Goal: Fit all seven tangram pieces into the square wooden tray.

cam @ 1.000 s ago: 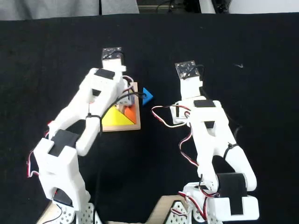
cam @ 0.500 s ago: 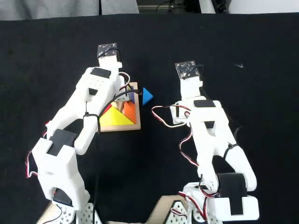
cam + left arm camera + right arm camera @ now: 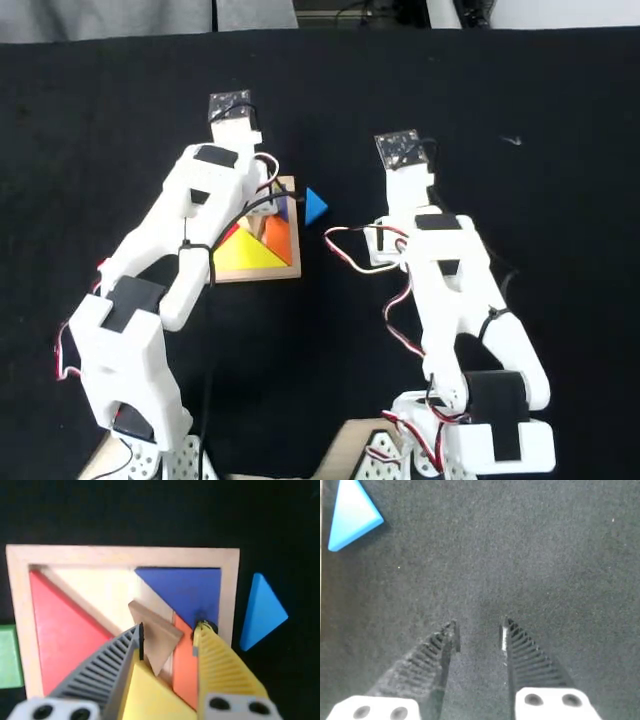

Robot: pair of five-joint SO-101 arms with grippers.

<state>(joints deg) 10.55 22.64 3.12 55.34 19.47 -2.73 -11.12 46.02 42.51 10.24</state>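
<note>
The left pincer (image 3: 170,629) stands parted around the tan triangle (image 3: 156,642), apparently not pinching it, probably to nudge it flat in the wooden tray (image 3: 120,555), while a light blue triangle (image 3: 262,610) lies just outside.

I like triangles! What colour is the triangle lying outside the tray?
The triangle is blue, clearest in the left wrist view.
</note>
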